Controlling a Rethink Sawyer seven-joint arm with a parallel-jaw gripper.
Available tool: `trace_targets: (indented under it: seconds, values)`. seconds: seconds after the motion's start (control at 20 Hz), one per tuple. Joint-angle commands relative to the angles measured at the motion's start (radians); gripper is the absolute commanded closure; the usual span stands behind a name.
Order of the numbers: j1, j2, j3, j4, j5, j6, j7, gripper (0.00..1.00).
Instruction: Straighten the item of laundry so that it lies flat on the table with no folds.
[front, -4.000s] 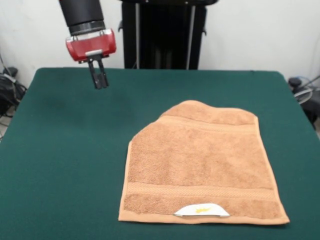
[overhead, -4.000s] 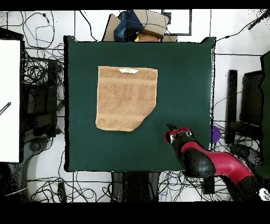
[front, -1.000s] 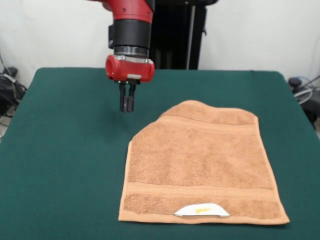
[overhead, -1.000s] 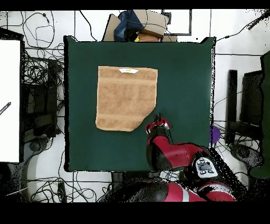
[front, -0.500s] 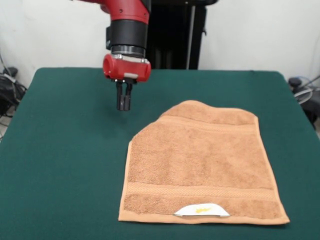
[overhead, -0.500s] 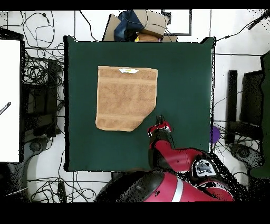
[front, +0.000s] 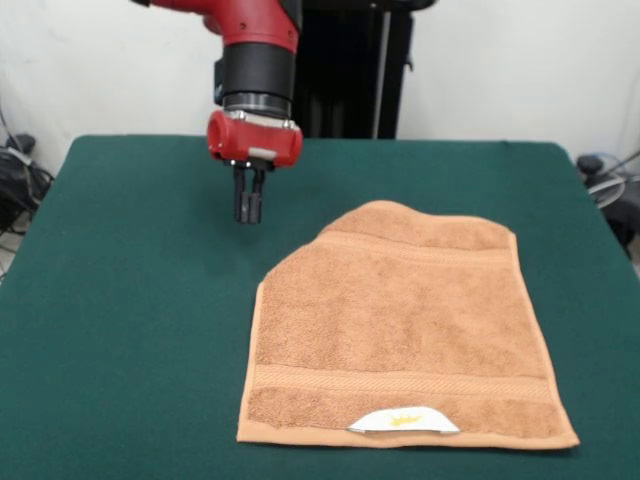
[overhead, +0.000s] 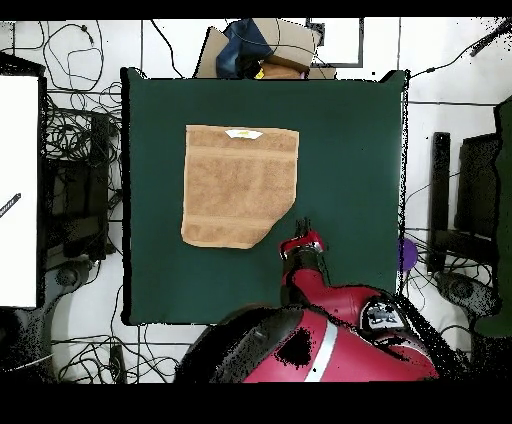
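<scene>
Here, the hand (front: 247, 214) hangs over the bare green table (front: 130, 300), just off the towel (front: 400, 330).
From the left in the front view: the hand's two fingers (front: 240, 200) point down at a slant, pressed together and pinching nothing, above the felt beside the towel's far-left corner, which is folded under into a slanted edge. The towel lies right of centre, its white label (front: 404, 421) at the near edge. Overhead, the hand (overhead: 304, 226) sits just beside the towel's (overhead: 240, 185) cut corner.

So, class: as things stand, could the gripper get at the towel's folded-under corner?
Probably yes. The gripper hangs above bare table just beside the towel, fingers together, with nothing between it and that corner.
</scene>
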Motion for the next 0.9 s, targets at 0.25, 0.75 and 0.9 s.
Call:
trace_targets:
  seconds: [0.25,0.75,0.9]
  values:
    - [0.135,0.093,-0.068,-0.055,0.189,-0.030,0.056,1.00]
    - [0.173,0.107,-0.123,-0.066,0.228,-0.049,0.076,1.00]
    - [0.171,0.114,-0.128,-0.070,0.222,-0.057,0.083,1.00]
